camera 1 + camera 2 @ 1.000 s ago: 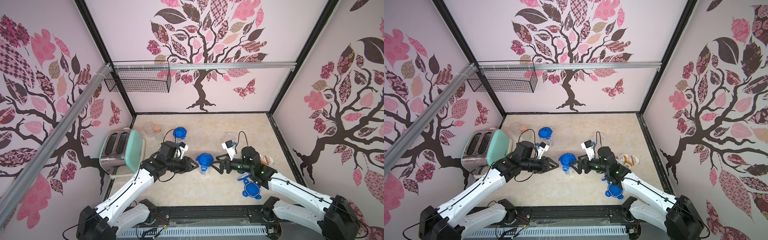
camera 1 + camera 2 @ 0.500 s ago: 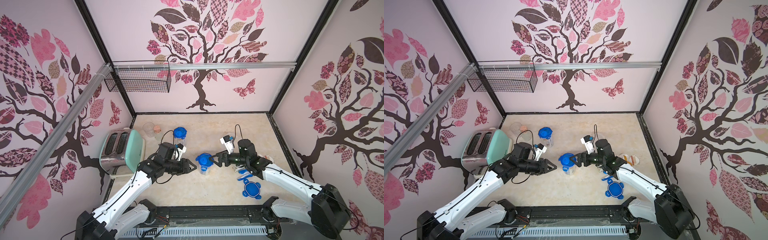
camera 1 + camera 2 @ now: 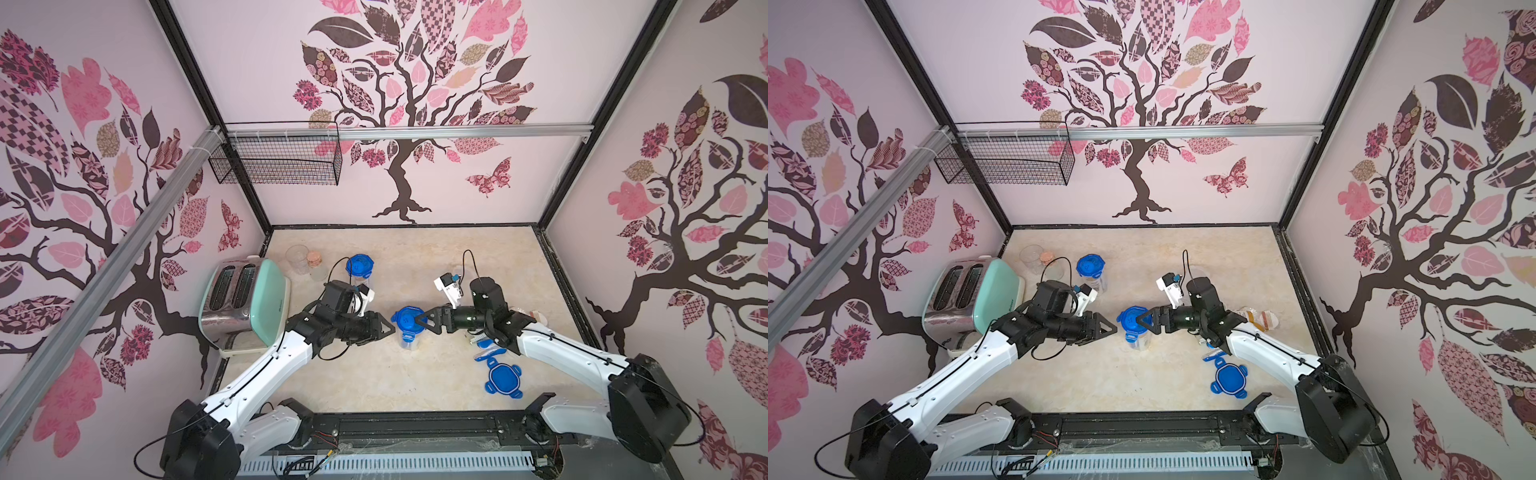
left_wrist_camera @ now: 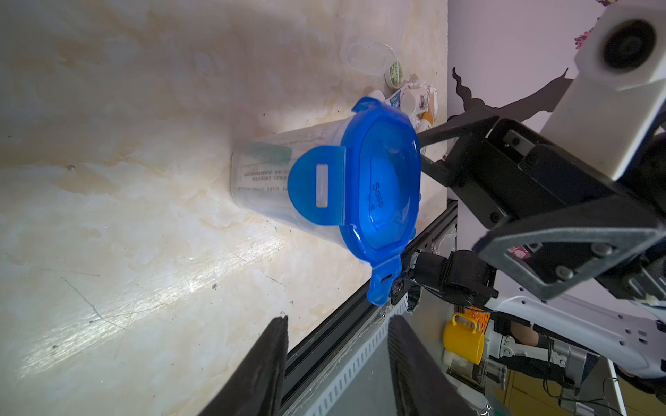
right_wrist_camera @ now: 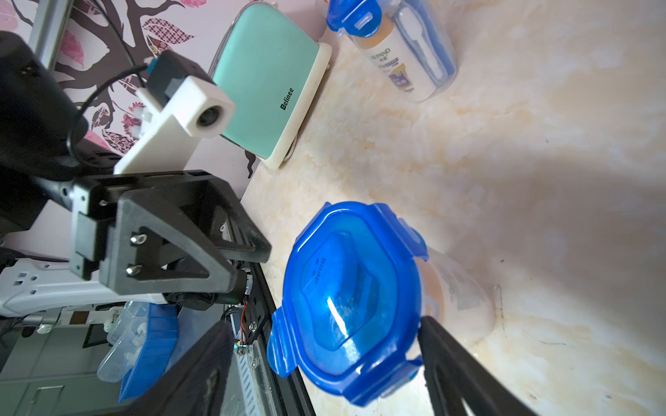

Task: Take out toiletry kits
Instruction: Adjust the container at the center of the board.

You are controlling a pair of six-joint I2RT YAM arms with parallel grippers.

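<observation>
Inspector: Checked the canister (image 4: 266, 180) from the left wrist?
Clerk: Checked. Cannot make out the contents through the clear plastic: a green blur, print unreadable.
Inspector: And the left gripper (image 4: 337, 320)?
Clerk: Seen only in part, cut off by the picture's edge. Likewise the right gripper (image 5: 324, 324) in its own wrist view.
Inspector: Anything on the loose toiletries (image 3: 536, 318)?
Clerk: Half hidden behind the right arm (image 3: 552, 349) in both top views; too small to sort.
Inspector: And the far canister (image 5: 407, 54)?
Clerk: Cropped at the lid (image 5: 355, 14) in the right wrist view.
</observation>
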